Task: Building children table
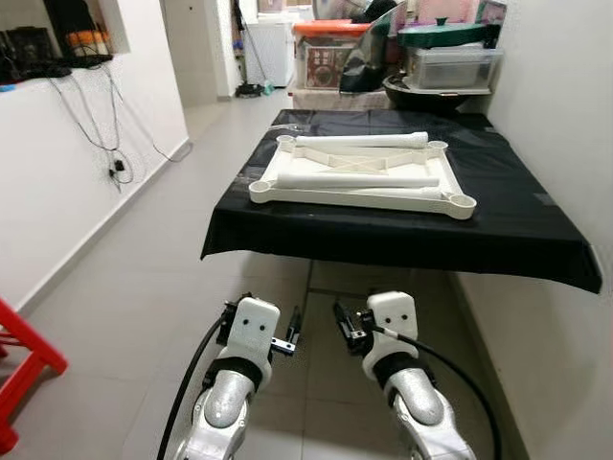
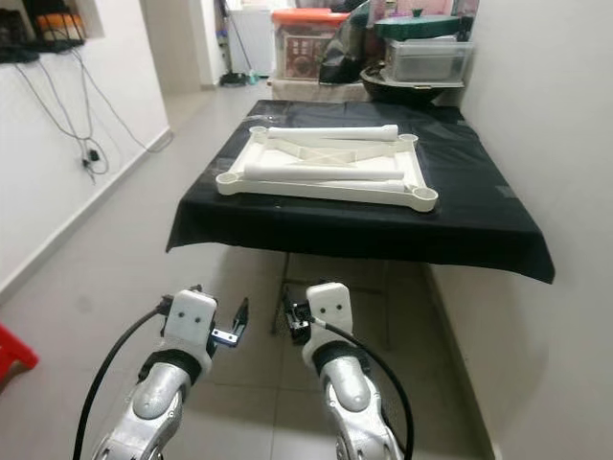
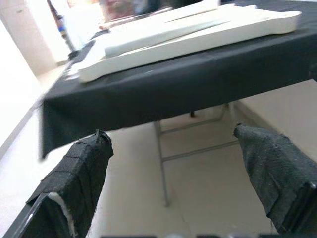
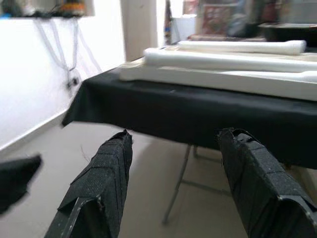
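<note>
1. The left gripper [image 1: 289, 335] is held just above table height over the tiled floor [image 1: 144, 268], its silver forearm reaching forward from the robot's body, wrist level, fingers pointing toward the table ahead.
2. The right gripper [image 1: 343, 324] is held just beside it in the same pose, a black cable looping off its wrist. The two are close together but apart.
3. Both claws are released. In the left wrist view the two black fingers [image 3: 74, 183] stand wide apart with bare floor between them, and the right wrist view shows its fingers [image 4: 99, 183] spread the same way. Neither holds anything.
4. The white tabletop [image 1: 364, 187] lies upside down on the black cloth [image 1: 517, 220], ahead of both grippers and well apart from them. Three white legs [image 1: 359, 179] lie loose across its underside, two nearer the grippers and one behind them.
5. The eye views show round sockets at the tabletop's corners, stacked storage boxes [image 1: 330, 53] beyond the table's far end, a white wall with hanging cables to the left, and a red stool [image 1: 24, 369] by the left arm.
6. The wrist views look from just above the cloth's edge, showing folding metal table legs [image 3: 163, 163] under it.
</note>
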### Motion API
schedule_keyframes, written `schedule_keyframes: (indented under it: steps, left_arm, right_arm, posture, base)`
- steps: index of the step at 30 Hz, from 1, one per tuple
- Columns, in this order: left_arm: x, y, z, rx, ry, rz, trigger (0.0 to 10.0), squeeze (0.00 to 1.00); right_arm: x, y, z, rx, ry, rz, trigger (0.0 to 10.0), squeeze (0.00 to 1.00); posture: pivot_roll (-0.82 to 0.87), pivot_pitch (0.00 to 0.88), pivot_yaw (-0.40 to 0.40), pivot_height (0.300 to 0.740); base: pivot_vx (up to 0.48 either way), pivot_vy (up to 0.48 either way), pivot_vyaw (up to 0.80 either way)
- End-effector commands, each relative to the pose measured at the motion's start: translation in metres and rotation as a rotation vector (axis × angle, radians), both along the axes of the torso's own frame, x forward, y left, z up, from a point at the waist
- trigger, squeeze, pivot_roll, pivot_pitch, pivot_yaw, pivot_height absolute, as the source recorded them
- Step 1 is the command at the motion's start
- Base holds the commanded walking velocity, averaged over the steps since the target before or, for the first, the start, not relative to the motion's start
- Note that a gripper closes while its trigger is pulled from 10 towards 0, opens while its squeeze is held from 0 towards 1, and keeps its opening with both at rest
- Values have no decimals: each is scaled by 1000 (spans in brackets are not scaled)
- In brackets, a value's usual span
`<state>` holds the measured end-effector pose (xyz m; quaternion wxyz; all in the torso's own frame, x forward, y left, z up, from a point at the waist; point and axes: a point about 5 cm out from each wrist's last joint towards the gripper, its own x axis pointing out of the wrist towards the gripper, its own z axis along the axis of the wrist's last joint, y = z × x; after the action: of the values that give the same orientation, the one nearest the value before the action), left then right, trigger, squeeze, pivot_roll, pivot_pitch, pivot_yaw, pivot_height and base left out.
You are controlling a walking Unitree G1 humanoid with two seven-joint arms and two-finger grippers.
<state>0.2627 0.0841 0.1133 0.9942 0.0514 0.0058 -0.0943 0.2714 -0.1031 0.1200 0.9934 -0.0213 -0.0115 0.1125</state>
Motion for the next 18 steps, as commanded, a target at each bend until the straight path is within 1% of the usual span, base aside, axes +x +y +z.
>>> schedule_keyframes:
  steps: [1, 18]
  left_arm:
    - [-1, -7, -2, -15, 10, -23, 10000, 0]
    - [0, -6, 0, -23, -7, -10, 10000, 0]
  right_arm:
    - [-1, -4, -7, -5, 39, -14, 10000, 0]
    - [0, -6, -5, -7, 10, -23, 10000, 0]
  posture:
    - [9, 0, -8, 740]
    - [8, 0, -12, 740]
  base:
    - [296, 0, 0]
    - [296, 0, 0]
